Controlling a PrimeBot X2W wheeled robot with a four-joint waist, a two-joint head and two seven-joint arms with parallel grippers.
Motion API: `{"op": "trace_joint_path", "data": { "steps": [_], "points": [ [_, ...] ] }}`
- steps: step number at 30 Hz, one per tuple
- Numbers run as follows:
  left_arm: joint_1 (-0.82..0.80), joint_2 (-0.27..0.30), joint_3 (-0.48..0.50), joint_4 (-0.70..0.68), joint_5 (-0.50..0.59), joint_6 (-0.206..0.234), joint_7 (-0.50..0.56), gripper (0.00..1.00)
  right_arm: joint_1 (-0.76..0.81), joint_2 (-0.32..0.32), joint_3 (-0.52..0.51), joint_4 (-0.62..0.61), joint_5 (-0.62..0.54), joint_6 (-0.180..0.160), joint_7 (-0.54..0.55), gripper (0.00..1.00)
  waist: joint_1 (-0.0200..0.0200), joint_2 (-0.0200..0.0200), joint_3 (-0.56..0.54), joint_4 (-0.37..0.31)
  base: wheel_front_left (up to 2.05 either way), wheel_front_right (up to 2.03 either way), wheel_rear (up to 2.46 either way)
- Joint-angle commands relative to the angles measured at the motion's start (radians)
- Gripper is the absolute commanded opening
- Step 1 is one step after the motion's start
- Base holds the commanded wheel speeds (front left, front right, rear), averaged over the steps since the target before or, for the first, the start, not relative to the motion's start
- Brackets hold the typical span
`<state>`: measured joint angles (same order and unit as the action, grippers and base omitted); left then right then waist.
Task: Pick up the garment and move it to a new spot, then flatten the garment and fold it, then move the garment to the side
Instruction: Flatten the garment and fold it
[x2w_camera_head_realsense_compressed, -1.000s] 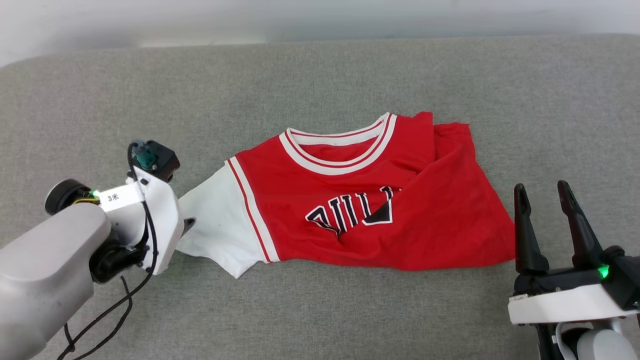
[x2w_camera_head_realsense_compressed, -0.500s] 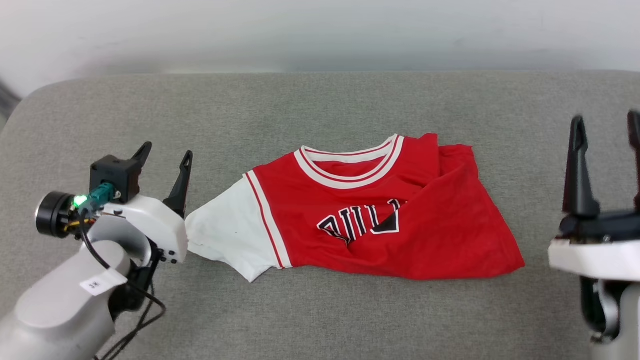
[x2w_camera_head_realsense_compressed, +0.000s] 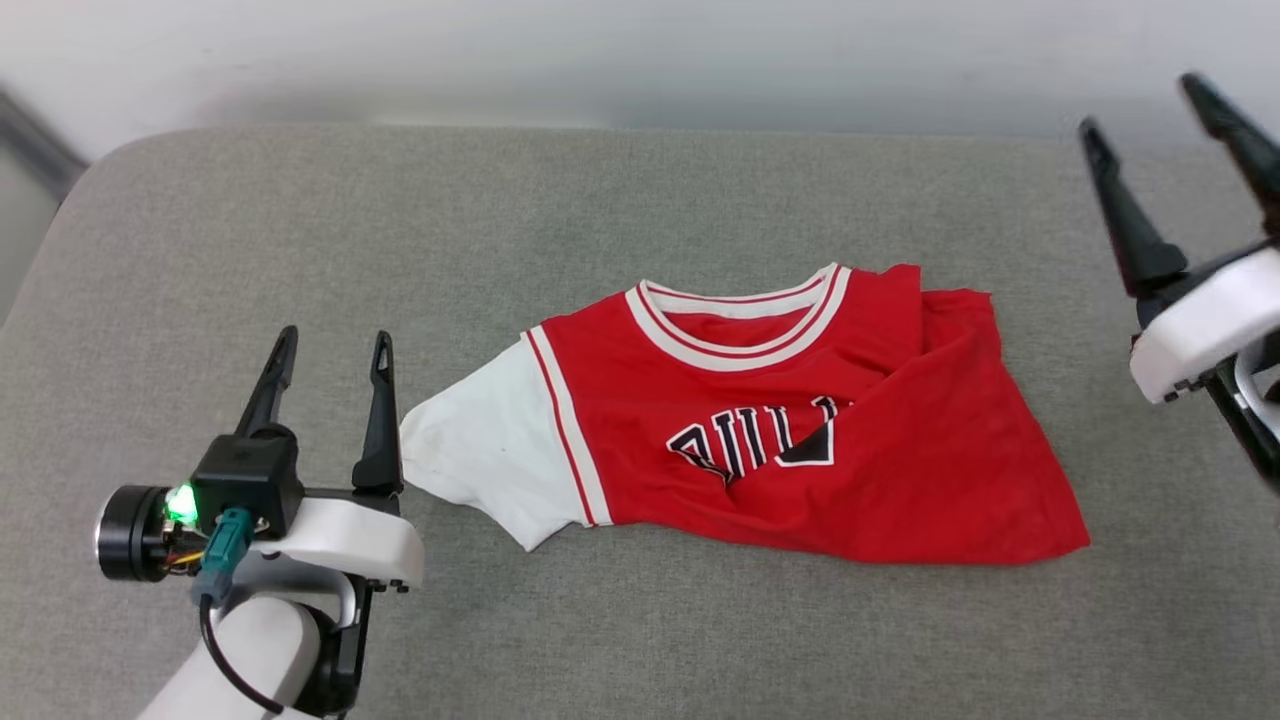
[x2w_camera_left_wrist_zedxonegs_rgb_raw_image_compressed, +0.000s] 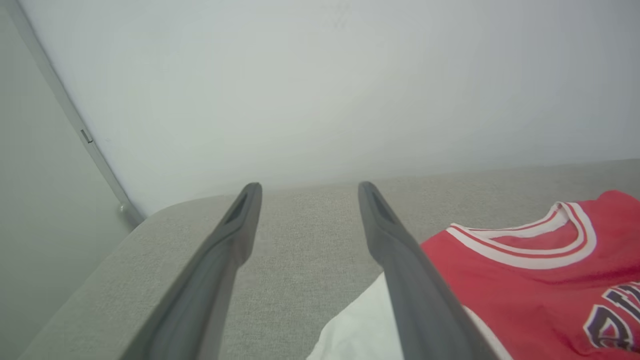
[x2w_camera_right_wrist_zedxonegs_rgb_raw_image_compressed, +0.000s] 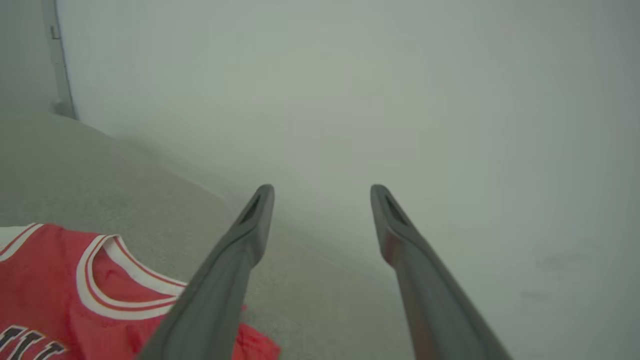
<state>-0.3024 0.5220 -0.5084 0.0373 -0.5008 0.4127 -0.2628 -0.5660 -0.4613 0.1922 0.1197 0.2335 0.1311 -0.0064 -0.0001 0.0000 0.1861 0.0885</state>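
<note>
Grey woven upholstery (x2w_camera_head_realsense_compressed: 640, 220) spreads across the head view beneath a pale wall (x2w_camera_head_realsense_compressed: 640, 50). Right of centre lies the red jersey (x2w_camera_head_realsense_compressed: 900, 480), its right side folded over so the black lettering is half covered (collar toward the top of the frame). One white sleeve (x2w_camera_head_realsense_compressed: 480, 460) reaches left. At lower left the left gripper (x2w_camera_head_realsense_compressed: 336, 335) stands with fingers parted and empty, one finger just beside the sleeve's edge. At upper right the right gripper (x2w_camera_head_realsense_compressed: 1140, 103) is likewise spread, grasping nothing, apart from the jersey.
</note>
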Motion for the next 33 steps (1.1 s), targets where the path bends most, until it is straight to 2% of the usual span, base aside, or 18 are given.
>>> {"op": "trace_joint_path", "data": {
  "steps": [1,5,8,11,13,21,25,33],
  "points": [
    [0.025,-0.027,0.032,-0.003,0.026,-0.019,-0.003,1.0,-0.033,-0.056,0.067,0.018,0.061,-0.001,0.099,1.0,0.0001,0.0,0.013,0.01,0.0,0.0,0.0],
    [0.053,-0.091,0.098,-0.005,0.091,-0.07,-0.003,1.0,-0.121,-0.176,0.227,0.033,0.23,-0.001,0.367,1.0,0.0001,0.0,0.045,0.028,0.0,0.0,0.0],
    [0.054,-0.138,0.14,-0.001,0.131,-0.108,-0.003,1.0,-0.181,-0.243,0.331,0.027,0.36,-0.001,0.566,1.0,0.0001,0.0,0.077,0.044,0.0,0.0,0.0],
    [0.045,-0.183,0.178,-0.007,0.171,-0.141,-0.003,1.0,-0.236,-0.279,0.402,0.039,0.459,-0.001,0.728,1.0,0.0001,0.0,0.115,0.059,0.0,0.0,0.0],
    [0.031,-0.207,0.202,-0.007,0.194,-0.164,-0.003,1.0,-0.271,-0.291,0.441,0.056,0.491,-0.001,0.798,1.0,0.0001,0.0,0.14,0.072,0.0,0.0,0.0],
    [0.003,-0.297,0.277,-0.019,0.266,-0.236,-0.003,1.0,-0.399,-0.26,0.545,0.172,0.504,-0.001,0.891,1.0,0.0001,0.0,0.237,0.099,0.0,0.0,0.0],
    [-0.013,-0.339,0.31,-0.017,0.299,-0.273,-0.003,1.0,-0.435,-0.235,0.608,0.255,0.498,-0.001,0.893,1.0,0.0001,0.0,0.277,0.109,0.0,0.0,0.0],
    [-0.012,-0.398,0.372,-0.002,0.349,-0.33,-0.003,1.0,-0.362,-0.217,0.772,0.346,0.568,0.001,0.853,1.0,0.0001,0.0,0.29,0.11,0.0,0.0,0.0]
  ]
}}
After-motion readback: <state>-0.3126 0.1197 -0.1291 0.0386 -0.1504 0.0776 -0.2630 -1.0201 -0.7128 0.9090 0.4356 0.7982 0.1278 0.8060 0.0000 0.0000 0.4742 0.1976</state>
